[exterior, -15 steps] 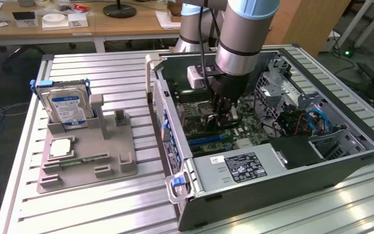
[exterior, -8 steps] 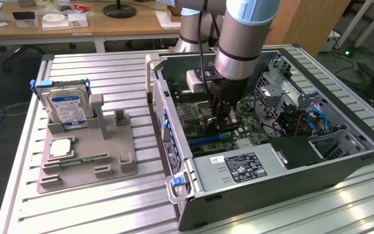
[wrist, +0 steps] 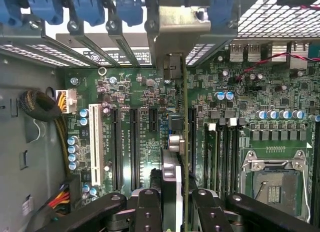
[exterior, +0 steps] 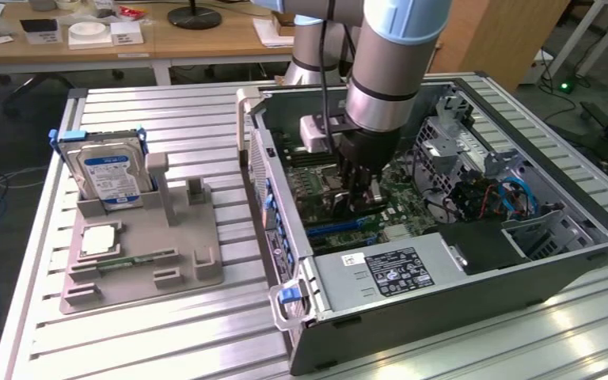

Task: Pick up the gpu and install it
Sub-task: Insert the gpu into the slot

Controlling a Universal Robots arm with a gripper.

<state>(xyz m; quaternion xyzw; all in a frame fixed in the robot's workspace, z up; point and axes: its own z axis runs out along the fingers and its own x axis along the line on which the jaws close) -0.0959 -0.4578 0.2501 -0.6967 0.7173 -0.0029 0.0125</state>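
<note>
Claw (wrist: 172, 202) down inside the open computer case (exterior: 557, 261), its fingers (wrist: 149, 212) narrowed onto the gpu (wrist: 185, 142), gripped edge-on and standing upright over the motherboard (wrist: 150, 91). In the exterior view the arm (exterior: 389, 71) drops straight into the case, with the card low among the expansion slots (wrist: 134, 142).

Card's metal bracket (wrist: 175, 29) sits at the far rear wall of the case, beside the blue slot clips (wrist: 85, 6).

Risks, judged from this pose:
- Card edge looks close to a slot but whether it is lined up cannot be told; a slight offset could press the connector onto the slot wall or nearby capacitors.
- Bracket could catch on the rear frame and tilt the card.
- Grip is on a thin edge; a push could let the card slip or rock between the fingers.

Writing: hard drive (exterior: 112, 176), upright in the grey holder (exterior: 140, 261) at the exterior view's left, carries a blue-white label, unreadable. Power supply label (exterior: 397, 271) and board print also too small to read.
</note>
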